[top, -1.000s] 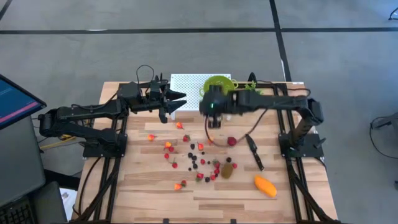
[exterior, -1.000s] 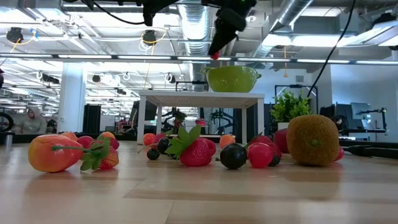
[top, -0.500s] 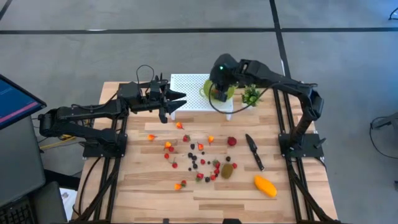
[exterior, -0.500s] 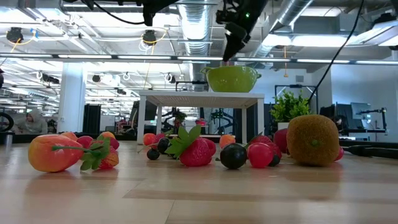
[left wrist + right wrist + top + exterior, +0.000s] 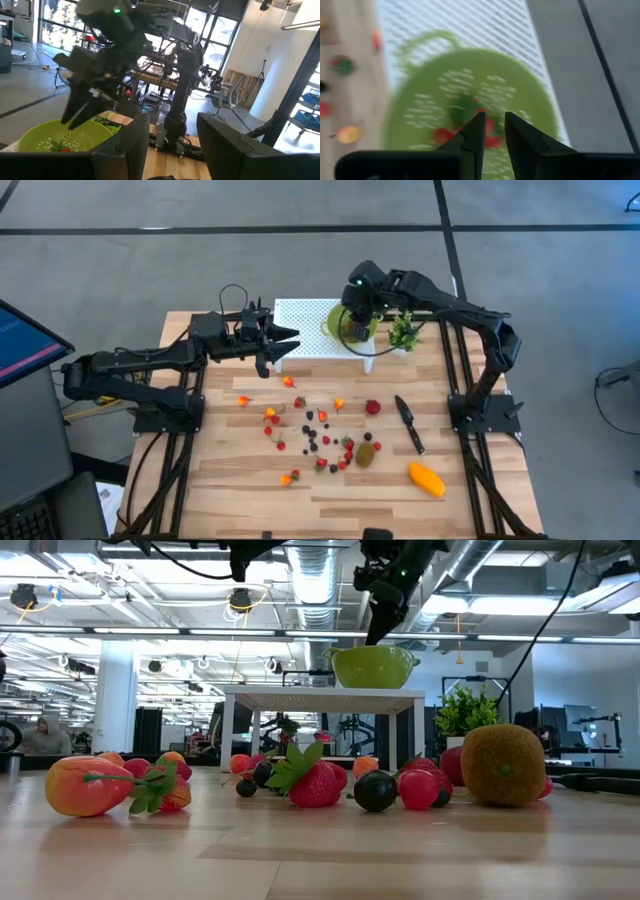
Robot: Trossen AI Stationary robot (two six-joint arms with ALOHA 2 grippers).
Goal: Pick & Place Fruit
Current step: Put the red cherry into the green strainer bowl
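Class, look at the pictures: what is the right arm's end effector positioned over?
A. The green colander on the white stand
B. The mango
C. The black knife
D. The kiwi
A: the right end effector hangs above the green colander, which sits on the white stand.

A lime-green perforated plastic colander [image 5: 347, 321], dotted with clusters of small pale holes, sits on a white perforated metal stand [image 5: 305, 330]. Red berry-like pieces [image 5: 442, 135] show inside the colander. The pale striped butcher-block wooden counter [image 5: 250, 500] carries scattered red, orange and dark small fruit [image 5: 318, 442], a brown fuzzy oval kiwi [image 5: 366, 454], an orange-yellow elongated mango [image 5: 426, 478], a slim black knife [image 5: 408, 423] and a small green leafy potted plant [image 5: 404, 333].
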